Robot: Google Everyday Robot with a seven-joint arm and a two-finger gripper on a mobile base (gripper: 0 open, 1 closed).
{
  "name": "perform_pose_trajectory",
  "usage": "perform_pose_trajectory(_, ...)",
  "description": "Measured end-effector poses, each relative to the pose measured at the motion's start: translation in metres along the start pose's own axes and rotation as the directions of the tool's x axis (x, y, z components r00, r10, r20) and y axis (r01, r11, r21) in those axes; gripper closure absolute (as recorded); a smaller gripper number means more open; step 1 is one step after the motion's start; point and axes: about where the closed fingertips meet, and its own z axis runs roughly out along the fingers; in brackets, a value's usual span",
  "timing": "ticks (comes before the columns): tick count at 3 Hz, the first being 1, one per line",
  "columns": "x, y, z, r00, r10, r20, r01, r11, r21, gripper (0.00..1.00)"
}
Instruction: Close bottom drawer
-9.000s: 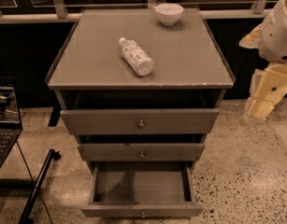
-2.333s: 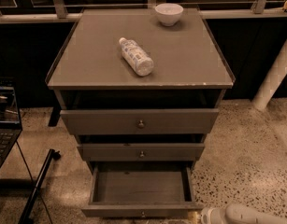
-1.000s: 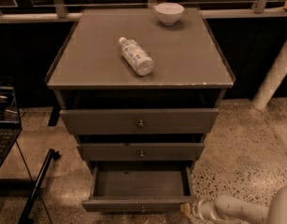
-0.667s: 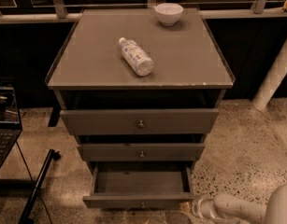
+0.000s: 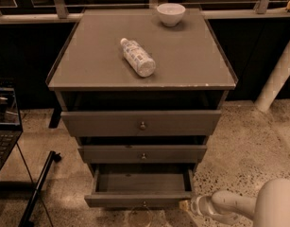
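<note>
You see the bottom drawer (image 5: 117, 200) standing open at the foot of the bench (image 5: 191, 60). Its front sticks out further than the two fronts above it, and its dark inside is visible and looks empty. Its small round knob (image 5: 144, 203) sits at the centre of the front, very near the lower edge of the view. The pincer (image 5: 184, 205) is low at the right, at the end of the white arm (image 5: 229, 203) that comes in from the lower right corner. Its tip is just beside the right end of the bottom drawer's front. You cannot tell if it touches the wood, you cannot tell how far the pincer is open, and it does not seem to have hold of anything. Above, the middle drawer (image 5: 116, 153) and the top drawer (image 5: 102, 123) are each a little out. On the top of the bench a plastic bottle (image 5: 138, 57) lies on its side near the middle, and a white bowl (image 5: 171, 13) stands upright at the back edge, well apart from the bottle. At the left edge you see part of a laptop (image 5: 3, 126), and the floor (image 5: 248, 150) is speckled stone.
</note>
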Motion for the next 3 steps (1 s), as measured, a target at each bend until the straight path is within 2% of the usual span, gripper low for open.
perform_pose_trajectory(1,-0.020,0.011,0.007,0.999,-0.045,0.022,0.045,0.9989,-0.009,1.00)
perform_pose_trajectory(3,-0.074,0.040,0.016,0.990,-0.103,0.100,0.103,0.9947,0.004,1.00)
